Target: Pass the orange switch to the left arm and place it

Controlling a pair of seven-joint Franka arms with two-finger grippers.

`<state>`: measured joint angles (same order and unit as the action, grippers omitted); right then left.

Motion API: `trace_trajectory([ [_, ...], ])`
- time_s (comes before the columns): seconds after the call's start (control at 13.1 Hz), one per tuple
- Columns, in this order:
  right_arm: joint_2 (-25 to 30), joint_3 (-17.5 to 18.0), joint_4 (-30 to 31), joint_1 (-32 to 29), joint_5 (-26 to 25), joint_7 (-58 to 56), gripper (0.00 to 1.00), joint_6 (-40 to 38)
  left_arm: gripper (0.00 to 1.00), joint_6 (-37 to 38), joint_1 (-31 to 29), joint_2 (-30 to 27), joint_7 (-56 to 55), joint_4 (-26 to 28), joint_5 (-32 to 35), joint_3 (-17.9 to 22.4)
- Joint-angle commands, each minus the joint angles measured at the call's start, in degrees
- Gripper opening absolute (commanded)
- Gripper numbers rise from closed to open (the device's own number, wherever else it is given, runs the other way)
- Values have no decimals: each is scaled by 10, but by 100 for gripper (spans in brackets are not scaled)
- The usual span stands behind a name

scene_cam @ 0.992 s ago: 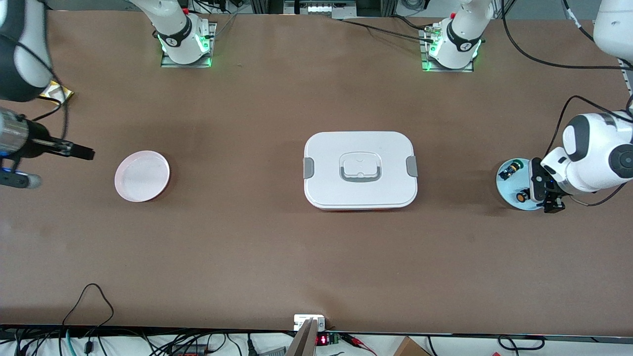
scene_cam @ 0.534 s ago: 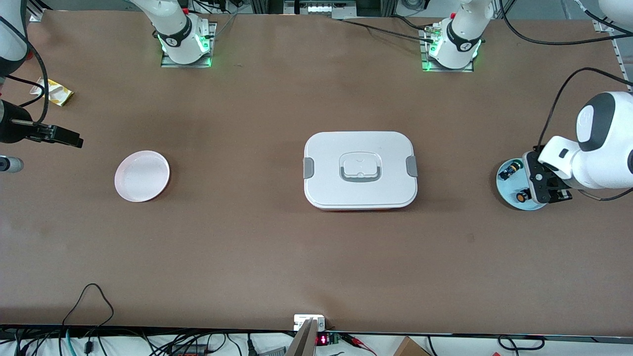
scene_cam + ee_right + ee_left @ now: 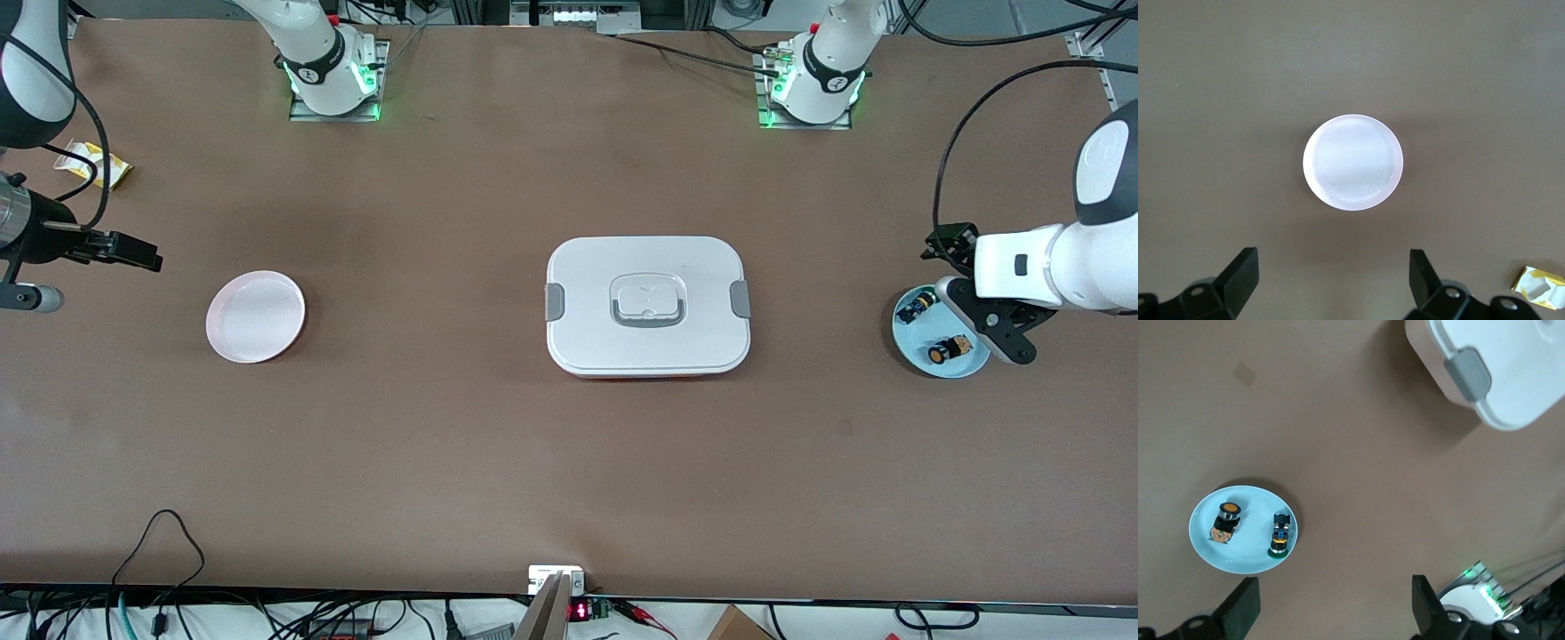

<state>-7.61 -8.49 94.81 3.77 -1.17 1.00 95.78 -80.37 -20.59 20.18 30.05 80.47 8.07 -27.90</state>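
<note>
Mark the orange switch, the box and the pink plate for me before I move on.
orange switch (image 3: 1225, 519), left wrist view, on its body just below the orange cap.
box (image 3: 647, 305), front view, on the lid's recessed handle.
pink plate (image 3: 1353, 162), right wrist view, on its bare middle.

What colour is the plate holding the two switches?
Light blue; the plate shows best in the left wrist view.

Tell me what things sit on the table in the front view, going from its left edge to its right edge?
Yellow wrapper → pink plate → white box → blue plate, which holds the blue-and-green switch, then the orange switch.
</note>
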Motion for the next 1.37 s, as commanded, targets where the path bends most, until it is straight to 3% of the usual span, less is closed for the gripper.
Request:
trace_trajectory([
  [0.0,44,4,53,0,-1,-12,100,27,100,-41,54,-73,-190,40,-50,71],
  [0.23,48,4,28,11,-1,-12,100,-17,100,-153,128,-147,-398,129,-60,150],
  [0.38,47,5,-1,12,0,-13,100,-44,100,-209,198,-187,-389,189,-61,233],
  [0.53,47,5,-5,11,3,-13,100,-44,100,-211,246,-197,-297,203,-60,281],
  [1.3,39,8,-37,16,8,-14,100,-45,100,-167,241,-204,-300,210,-60,281],
])
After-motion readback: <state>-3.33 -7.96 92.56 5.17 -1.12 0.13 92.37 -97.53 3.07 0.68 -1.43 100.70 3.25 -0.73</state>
